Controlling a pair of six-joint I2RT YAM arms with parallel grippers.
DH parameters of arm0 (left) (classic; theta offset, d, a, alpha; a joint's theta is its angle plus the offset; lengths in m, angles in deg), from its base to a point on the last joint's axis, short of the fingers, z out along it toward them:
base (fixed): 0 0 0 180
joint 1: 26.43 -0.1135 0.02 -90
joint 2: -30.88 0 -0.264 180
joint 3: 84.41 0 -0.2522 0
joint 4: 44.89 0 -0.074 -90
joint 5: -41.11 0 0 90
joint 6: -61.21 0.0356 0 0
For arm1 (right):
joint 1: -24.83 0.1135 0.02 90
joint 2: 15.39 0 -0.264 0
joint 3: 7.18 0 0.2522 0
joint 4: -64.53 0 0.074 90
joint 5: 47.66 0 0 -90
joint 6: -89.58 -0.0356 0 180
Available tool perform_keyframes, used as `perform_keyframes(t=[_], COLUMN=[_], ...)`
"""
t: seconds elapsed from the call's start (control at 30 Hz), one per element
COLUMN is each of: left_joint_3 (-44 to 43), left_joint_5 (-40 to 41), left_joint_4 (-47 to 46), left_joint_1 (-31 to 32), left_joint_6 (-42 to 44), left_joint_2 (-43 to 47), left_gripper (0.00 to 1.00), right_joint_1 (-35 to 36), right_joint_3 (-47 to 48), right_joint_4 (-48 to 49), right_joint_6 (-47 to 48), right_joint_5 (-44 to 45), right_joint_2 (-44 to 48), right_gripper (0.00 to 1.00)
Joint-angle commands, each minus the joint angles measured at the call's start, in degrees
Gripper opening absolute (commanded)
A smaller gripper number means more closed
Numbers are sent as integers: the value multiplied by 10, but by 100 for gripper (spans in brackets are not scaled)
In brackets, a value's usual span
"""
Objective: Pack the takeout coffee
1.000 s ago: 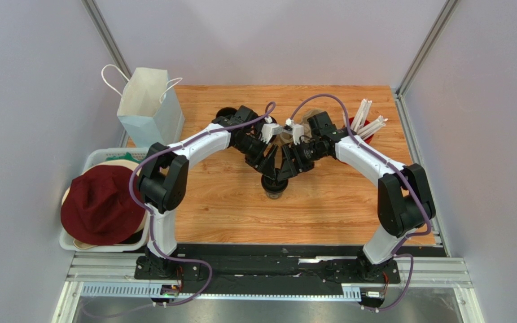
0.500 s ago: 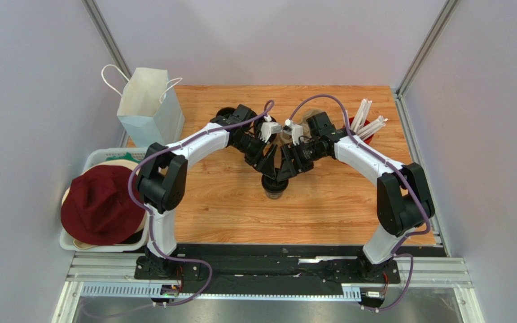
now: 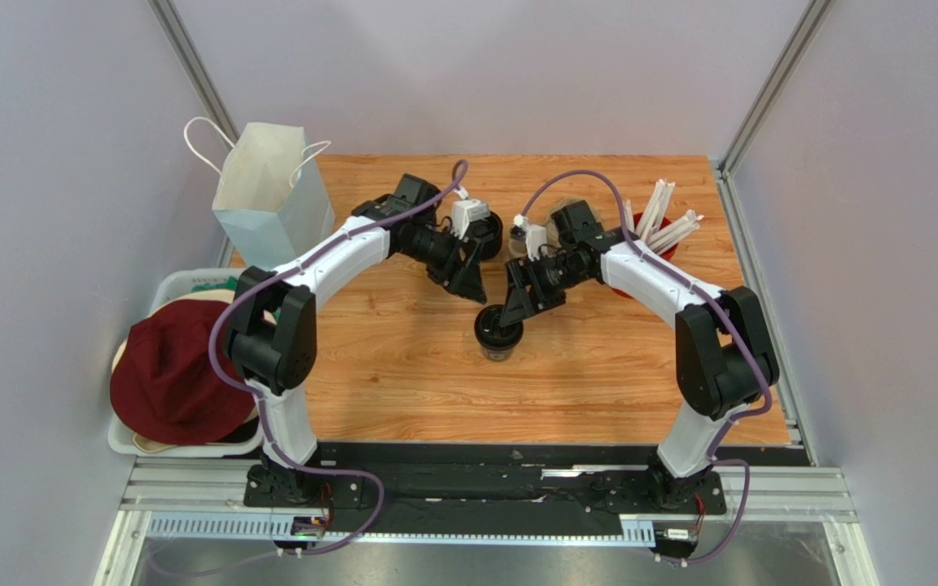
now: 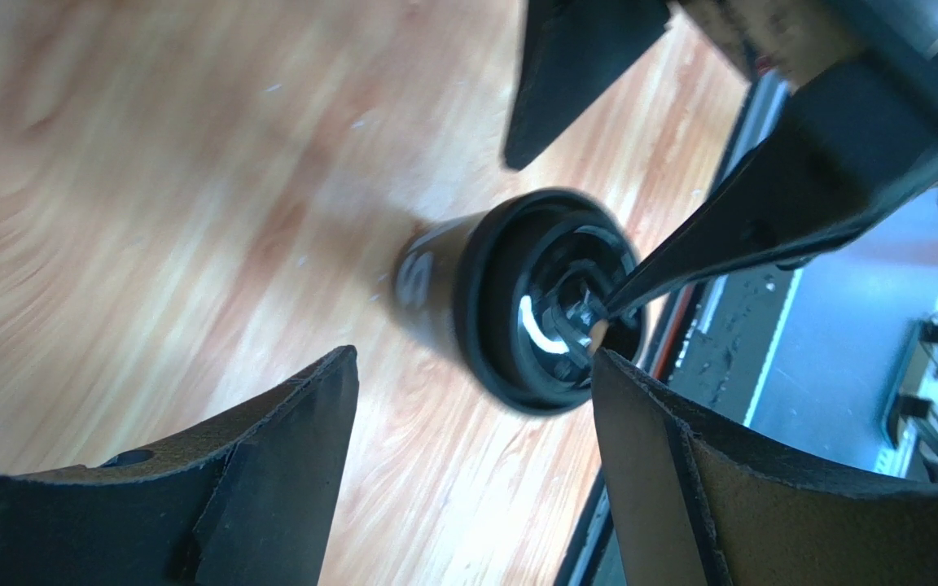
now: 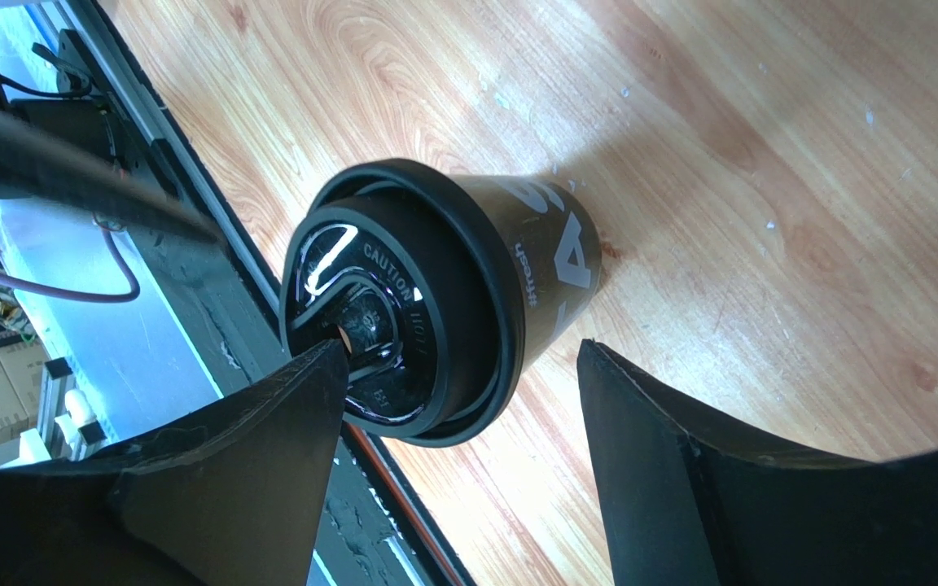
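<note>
The white paper bag (image 3: 268,195) stands well to the left of the takeout coffee (image 3: 497,338) and farther back; nothing shows inside it. The left gripper (image 3: 472,281), which a second ago hung over the cup nose to nose with its partner, has risen and drawn back a little. Its jaws are spread wide and hold nothing. The cup stands upright on the surface (image 3: 413,366) with its lid (image 4: 541,311) on. The right gripper (image 3: 507,315) stays over the cup, jaws also wide, clamping nothing.

I judge from the parting that the lid work is finished or nearly so. Carrying the cup to the bag has not yet begun.

The top view shows the arms apart but hides part of the lid under the right gripper. The left wrist view shows one fingertip (image 4: 628,283) of the right gripper resting on the lid's middle, with the other finger clear beyond the cup. The right wrist view shows the lid sitting level around the rim. Whether it is fully snapped down I cannot tell.
</note>
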Motion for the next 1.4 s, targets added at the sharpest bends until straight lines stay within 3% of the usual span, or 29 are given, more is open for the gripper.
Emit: perform_keyframes(t=[0.0, 0.3, 0.63, 1.37], left_joint_3=[38, 81, 79, 110], left_joint_5=[19, 30, 7, -54], left_joint_4=[-12, -36, -48, -45], left_joint_1=[-21, -22, -22, -18], left_joint_6=[22, 24, 9, 41], left_joint_2=[40, 36, 24, 7], left_gripper=[78, 78, 77, 73], right_joint_1=[5, 18, 27, 42], right_joint_3=[37, 22, 11, 56], right_joint_4=[8, 5, 6, -29], right_joint_6=[-11, -3, 8, 89], right_joint_5=[-10, 16, 29, 37], right_joint_2=[-4, -11, -24, -62], right_gripper=[73, 63, 40, 35])
